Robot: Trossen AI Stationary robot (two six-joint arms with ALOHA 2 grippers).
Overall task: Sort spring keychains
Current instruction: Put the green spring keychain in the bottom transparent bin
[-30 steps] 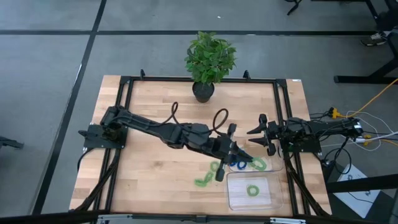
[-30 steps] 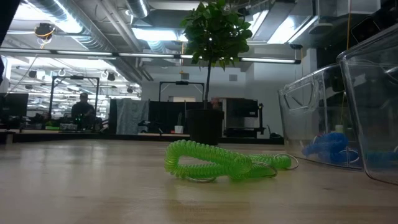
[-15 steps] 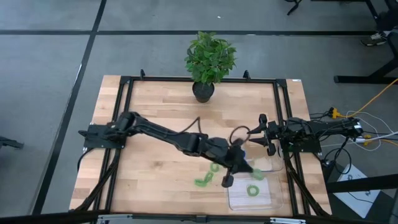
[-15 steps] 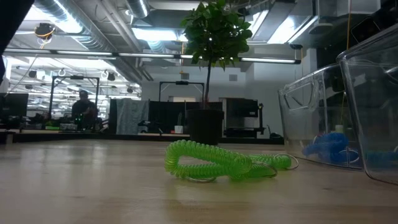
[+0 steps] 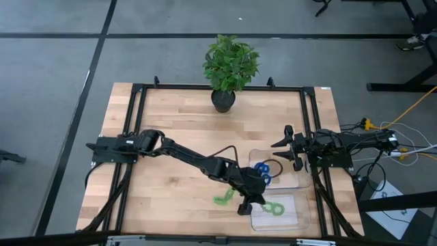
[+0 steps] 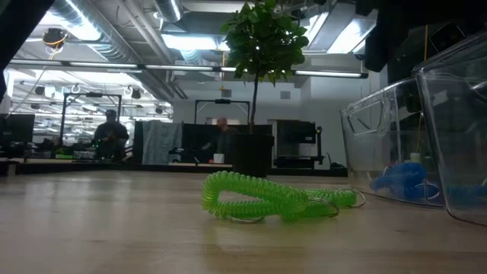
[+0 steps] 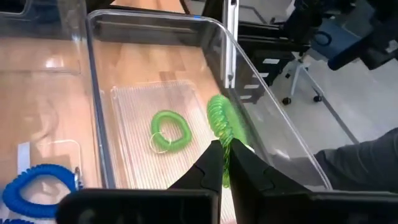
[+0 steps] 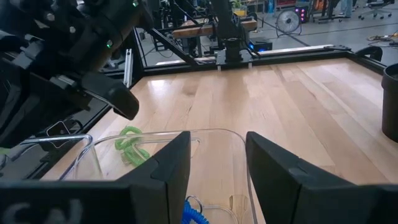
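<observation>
My left gripper point(image 5: 254, 203) reaches over the near clear tray point(image 5: 292, 220) and is shut on a green spring keychain point(image 7: 219, 118). Another green keychain point(image 7: 169, 132) lies on that tray's floor, and it also shows in the high view point(image 5: 278, 208). Blue keychains point(image 5: 263, 171) lie in the far clear tray point(image 5: 295, 179). More green keychains lie on the table left of the trays, and they also show in the low view point(image 6: 262, 199). My right gripper point(image 5: 283, 147) waits open at the table's right side. My left gripper pinches one end of the green keychain's coil point(image 7: 227, 147) between its two shut fingers. The fingers come from above and slant down toward the table's right. The coil hangs below the fingers over the near tray's floor, clear of the green keychain lying there.
A potted plant point(image 5: 231, 67) stands at the table's far edge. The two clear trays stand side by side at the near right, and their walls point(image 6: 449, 122) rise high in the low view. Black frame rails point(image 5: 308, 123) run along the table's sides. People show in the room behind.
My left gripper has gone from beside the far tray toward the table's near edge, carrying the green keychain with it. It now hangs over the near tray. My right gripper has kept still.
</observation>
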